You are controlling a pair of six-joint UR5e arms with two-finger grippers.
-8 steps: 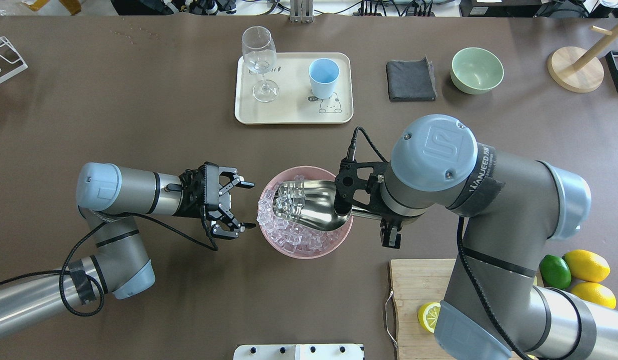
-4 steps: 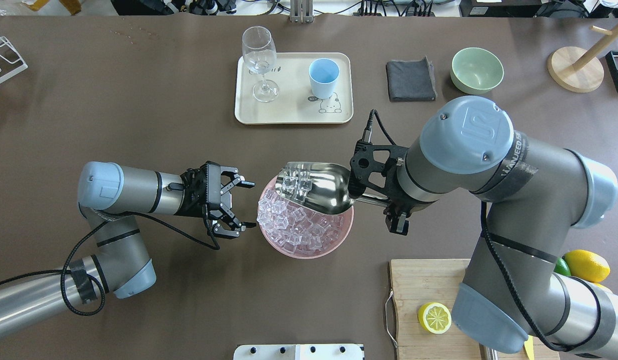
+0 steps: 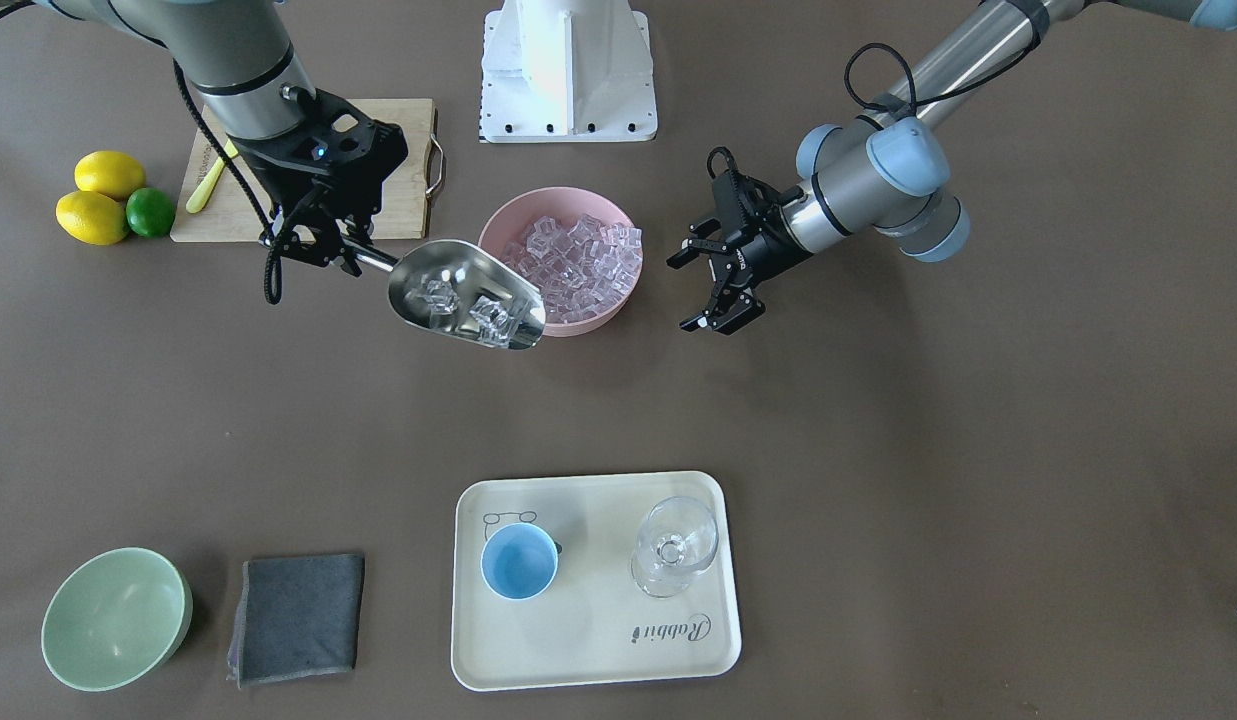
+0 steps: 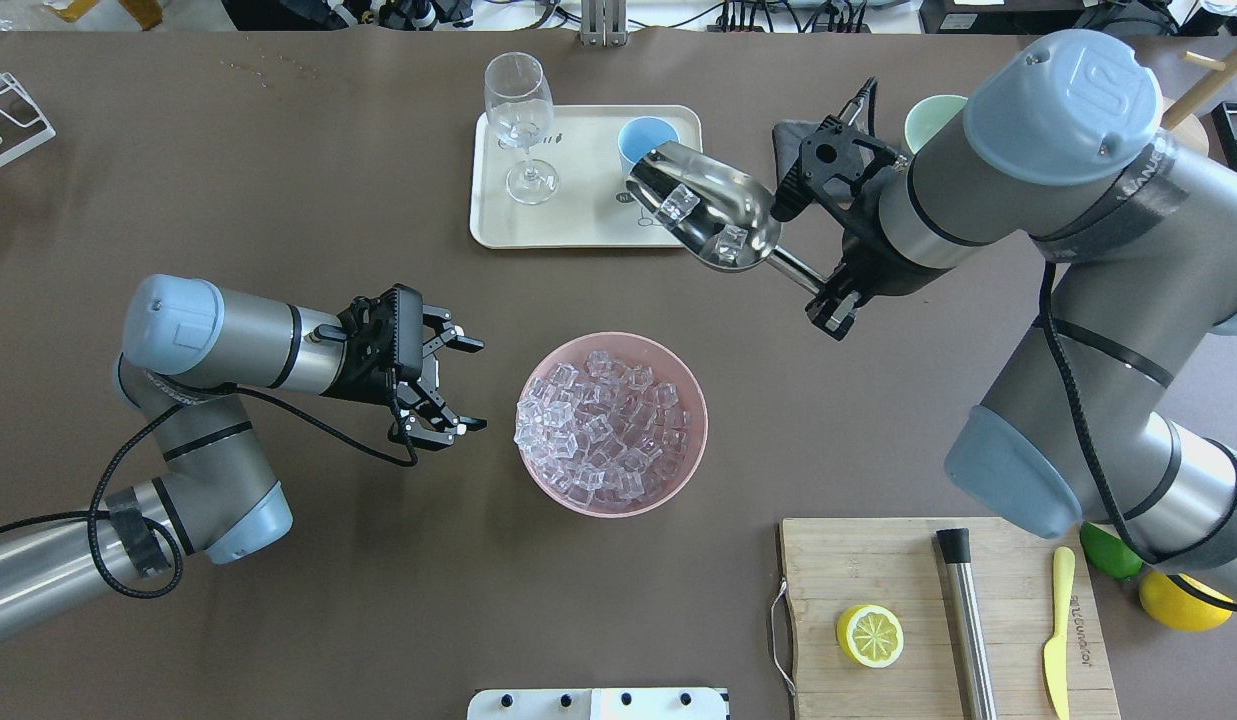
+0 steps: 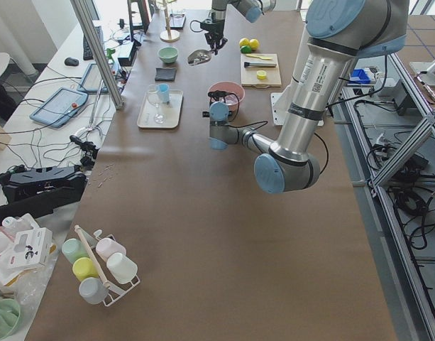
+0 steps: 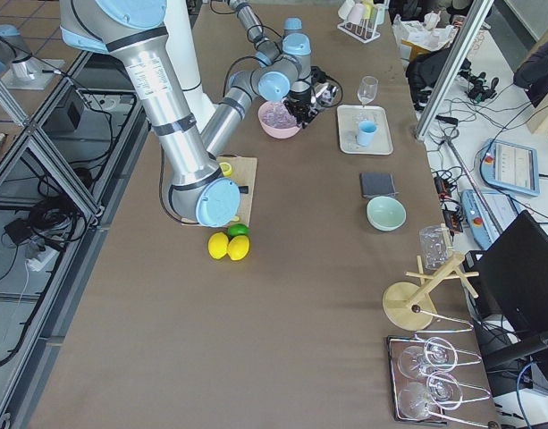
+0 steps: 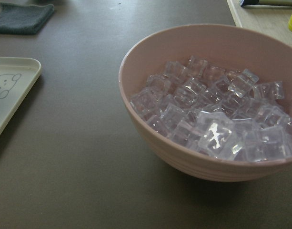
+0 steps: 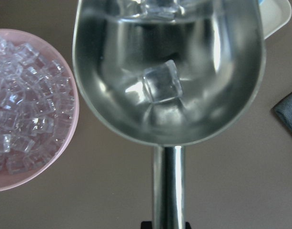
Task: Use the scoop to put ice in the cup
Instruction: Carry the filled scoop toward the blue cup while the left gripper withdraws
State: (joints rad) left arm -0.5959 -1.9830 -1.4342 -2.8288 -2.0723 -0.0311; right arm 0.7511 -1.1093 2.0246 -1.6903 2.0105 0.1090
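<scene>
The steel scoop (image 4: 708,210) hangs in the air between the pink bowl (image 4: 690,470) and the tray, its mouth by the light-blue cup (image 4: 640,138), which it partly hides. It carries a few ice cubes (image 4: 680,203); one (image 8: 161,85) shows in the right wrist view. My right gripper (image 4: 828,292) is shut on the scoop's handle (image 8: 168,186). More ice (image 4: 603,430) fills the bowl. In the front view the cup (image 3: 518,561) stands empty on the tray. My left gripper (image 4: 476,386) is open and empty, left of the bowl.
The cream tray (image 4: 578,215) also holds a clear stemmed glass (image 4: 518,115). A grey cloth (image 3: 296,618) and pale green bowl (image 3: 113,618) lie beside it. A cutting board (image 4: 878,570) carries a lemon half (image 4: 869,635), steel cylinder (image 4: 966,620) and yellow knife (image 4: 1056,630).
My right arm has lifted the scoop with ice out of the pink bowl and carried it away towards the tray and cup. My left gripper has drawn back a little from the bowl.
</scene>
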